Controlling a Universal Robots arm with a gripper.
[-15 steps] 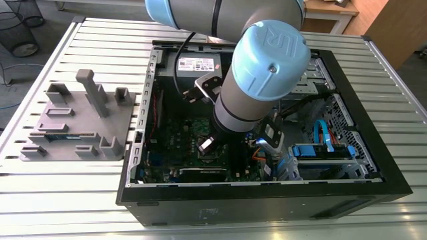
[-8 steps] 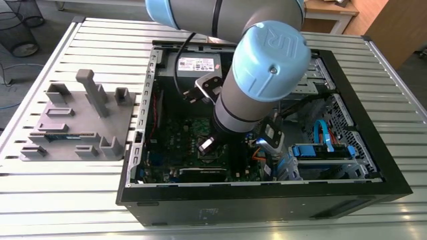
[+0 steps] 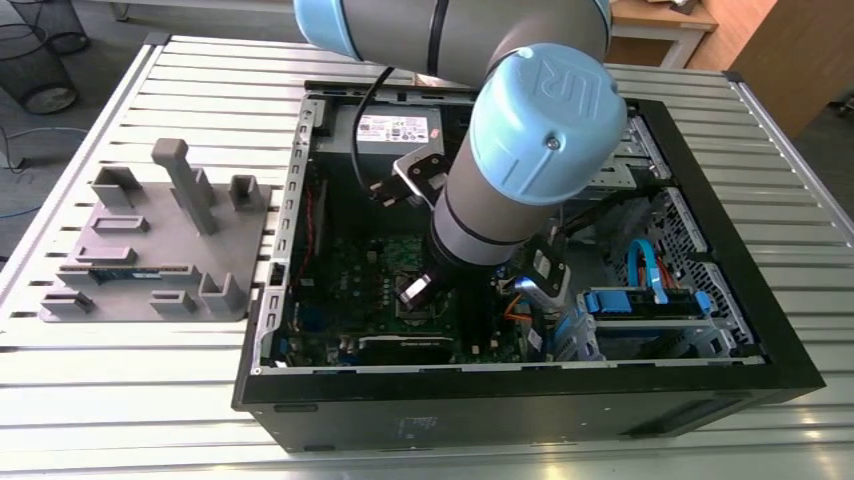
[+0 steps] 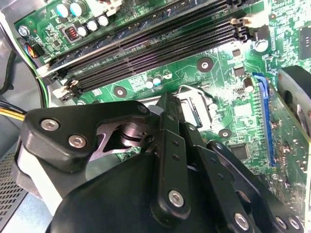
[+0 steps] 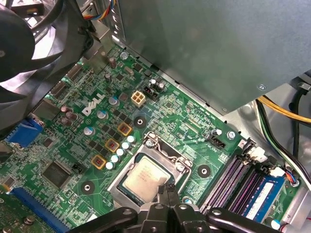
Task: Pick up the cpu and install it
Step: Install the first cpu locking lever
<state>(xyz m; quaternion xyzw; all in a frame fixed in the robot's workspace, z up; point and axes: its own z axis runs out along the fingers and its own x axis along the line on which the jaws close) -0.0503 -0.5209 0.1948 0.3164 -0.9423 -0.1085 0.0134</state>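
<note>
The gripper (image 5: 168, 190) has its jaws pressed together, gripping nothing. Just off their tips the cpu (image 5: 145, 176) lies flat in its socket (image 5: 181, 166) on the motherboard (image 5: 170, 109). Memory slots (image 5: 228, 179) run beside the jaws, and a grey metal box (image 5: 204, 43) stands far beyond.

My tool (image 5: 167, 190) hangs just over the chip (image 5: 145, 175), with open board (image 5: 175, 109) around the socket (image 5: 165, 154). The fan (image 5: 29, 53), the grey power box (image 5: 209, 43), memory slots (image 5: 228, 182) and loose cables (image 5: 282, 110) hem that pocket in. From above, the open case (image 3: 534, 405) leaves me room.
</note>
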